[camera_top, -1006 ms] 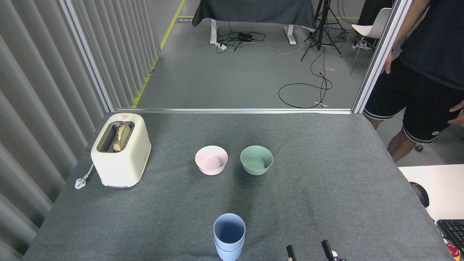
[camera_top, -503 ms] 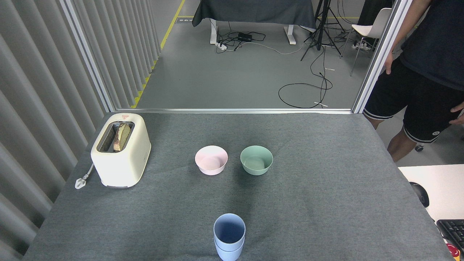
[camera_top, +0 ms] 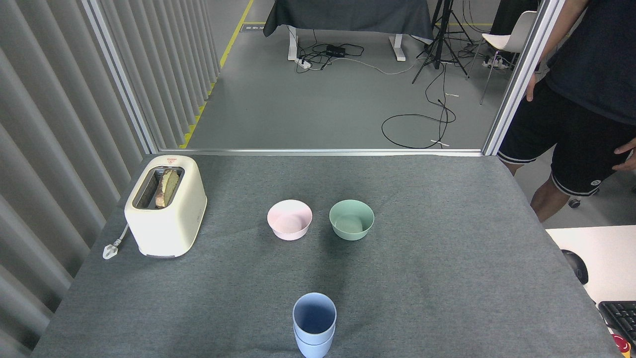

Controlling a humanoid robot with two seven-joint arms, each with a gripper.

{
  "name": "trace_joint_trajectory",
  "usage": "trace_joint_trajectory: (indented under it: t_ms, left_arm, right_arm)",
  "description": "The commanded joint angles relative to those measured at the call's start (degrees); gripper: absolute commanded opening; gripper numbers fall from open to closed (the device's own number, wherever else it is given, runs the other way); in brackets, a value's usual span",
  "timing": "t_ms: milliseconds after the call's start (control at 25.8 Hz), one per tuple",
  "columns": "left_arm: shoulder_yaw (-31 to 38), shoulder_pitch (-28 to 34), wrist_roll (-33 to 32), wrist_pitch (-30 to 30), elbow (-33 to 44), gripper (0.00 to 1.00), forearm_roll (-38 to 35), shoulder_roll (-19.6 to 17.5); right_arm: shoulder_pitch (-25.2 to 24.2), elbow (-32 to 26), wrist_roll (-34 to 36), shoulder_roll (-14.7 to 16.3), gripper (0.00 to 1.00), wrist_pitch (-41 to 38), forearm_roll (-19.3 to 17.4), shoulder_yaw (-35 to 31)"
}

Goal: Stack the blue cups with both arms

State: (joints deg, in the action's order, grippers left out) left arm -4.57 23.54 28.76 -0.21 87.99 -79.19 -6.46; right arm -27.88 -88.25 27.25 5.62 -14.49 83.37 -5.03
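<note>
The two pale blue cups [camera_top: 314, 323] stand upright near the table's front edge, one nested inside the other, with the lower cup's rim showing just under the upper one. Neither of my grippers shows in the head view; both arms are out of frame.
A pink bowl [camera_top: 289, 220] and a mint-green bowl [camera_top: 351, 219] sit side by side mid-table. A cream toaster [camera_top: 165, 205] holding bread stands at the left, its plug lying beside it. A person in dark shorts [camera_top: 571, 134] stands beyond the table's right corner. The grey table [camera_top: 447, 278] ends close to a white desk at the right.
My right gripper's fingertips, seen at the bottom edge a second ago, have dropped out of view. The stacked cups have not moved.
</note>
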Motion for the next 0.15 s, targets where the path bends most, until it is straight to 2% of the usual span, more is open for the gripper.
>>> trace_joint_trajectory:
  t_ms: [0,116]
  left_arm:
    - [0.0,0.2,0.0,0.0,-0.2,1.00,0.0,0.0]
    - [0.0,0.1,-0.1,0.2,-0.2,1.00,0.1,0.1]
  right_arm:
    - [-0.1,-0.2,0.0,0.0,1.00,0.0,0.0,-0.9]
    - [0.0,-0.3,0.0,0.0,1.00,0.0,0.0,-1.0]
